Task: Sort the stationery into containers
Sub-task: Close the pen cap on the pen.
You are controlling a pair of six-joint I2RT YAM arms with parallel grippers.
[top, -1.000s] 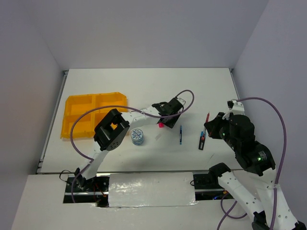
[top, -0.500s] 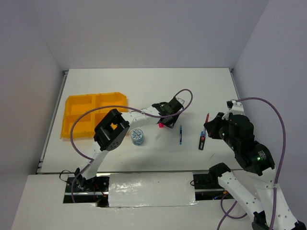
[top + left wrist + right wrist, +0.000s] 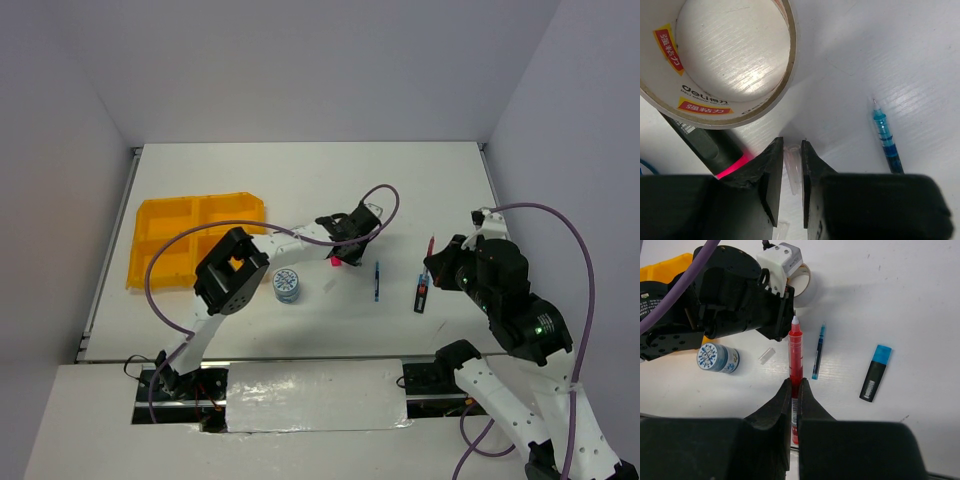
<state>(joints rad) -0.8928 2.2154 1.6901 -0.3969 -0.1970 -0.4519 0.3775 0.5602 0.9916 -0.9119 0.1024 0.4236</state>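
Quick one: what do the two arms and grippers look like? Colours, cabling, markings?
The left arm and right arm both have white links and bulky black joint housings. A purple cable loops along each. The right arm shows a small green light. The left gripper and right gripper have plain black wedge-shaped fingers with no markings.

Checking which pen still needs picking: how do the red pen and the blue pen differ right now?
The red pen is clamped in the shut right tool; the blue pen lies loose on the table. The red pen's barrel is red and looks thicker; the blue pen's is slim, see-through blue. The tool hides the red pen's rear; the blue pen shows whole. Both have bare tips and point nearly the same way.
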